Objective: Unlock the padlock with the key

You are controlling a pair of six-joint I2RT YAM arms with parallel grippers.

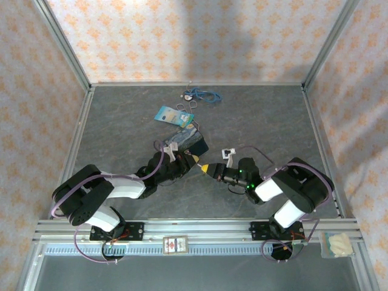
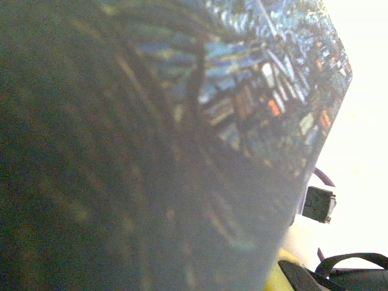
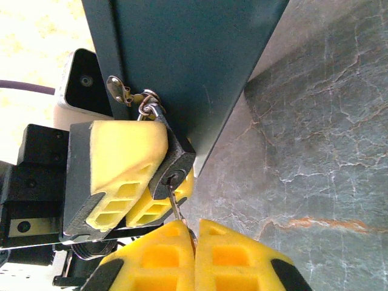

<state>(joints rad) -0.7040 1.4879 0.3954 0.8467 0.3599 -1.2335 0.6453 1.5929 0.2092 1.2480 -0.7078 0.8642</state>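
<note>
Right wrist: right gripper closed on key, blade in keyhole just above its tips.
Left gripper: clamped on padlock, likely bracing it against the turn.
Padlock: hangs from box hasp.
Top external: both grippers meet beside box; lock detail too small to tell.

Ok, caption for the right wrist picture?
Right end effector holds the key in the padlock the left end effector grips.

A painted starry-night blue box sits mid-table on the grey marbled tabletop. At its eleven o'clock lies a pale blue soft packet; at twelve, farther back, a tangled blue cord.
</note>
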